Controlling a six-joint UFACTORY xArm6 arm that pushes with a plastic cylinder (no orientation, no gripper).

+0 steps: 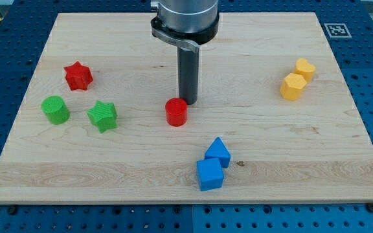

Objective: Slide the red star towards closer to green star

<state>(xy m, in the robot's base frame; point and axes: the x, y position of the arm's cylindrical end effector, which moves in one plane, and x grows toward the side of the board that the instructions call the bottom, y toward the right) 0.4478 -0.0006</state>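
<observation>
The red star [78, 76] lies at the view's left on the wooden board [109, 168]. The green star [102, 116] lies just below and to the right of it, a short gap apart. My tip [188, 101] rests on the board near the middle, touching or almost touching the upper right side of a red cylinder [176, 111]. The tip is well to the right of both stars.
A green cylinder [56, 109] sits left of the green star. Two blue blocks [214, 164] lie close together at the lower middle. Two yellow blocks [298, 78] lie together at the right. The board's edges border a blue perforated table.
</observation>
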